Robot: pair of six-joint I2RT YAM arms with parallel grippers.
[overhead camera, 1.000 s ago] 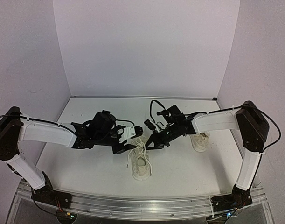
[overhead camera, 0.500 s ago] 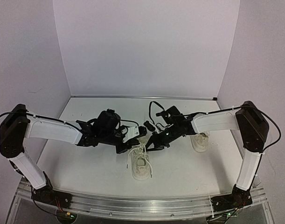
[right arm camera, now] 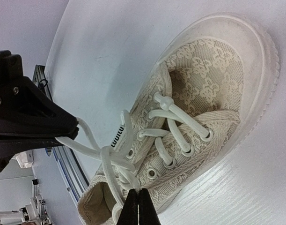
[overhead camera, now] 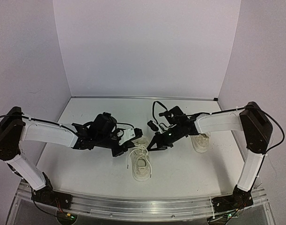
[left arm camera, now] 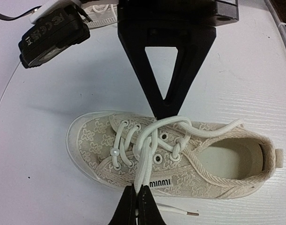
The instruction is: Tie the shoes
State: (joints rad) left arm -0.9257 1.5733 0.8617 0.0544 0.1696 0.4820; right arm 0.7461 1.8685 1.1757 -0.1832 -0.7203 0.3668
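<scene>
Since half a second ago the left arm has drawn back slightly toward its own side; the right arm has barely shifted. Left jaws are pinched shut on a white lace beside the near shoe. Right jaws are closed on another strand of the same lacing. Both strands cross in a loose knot over the eyelets. This cream shoe lies on the white tabletop between the arms, heel toward their bases. A second shoe sits farther right, partly behind the right arm.
</scene>
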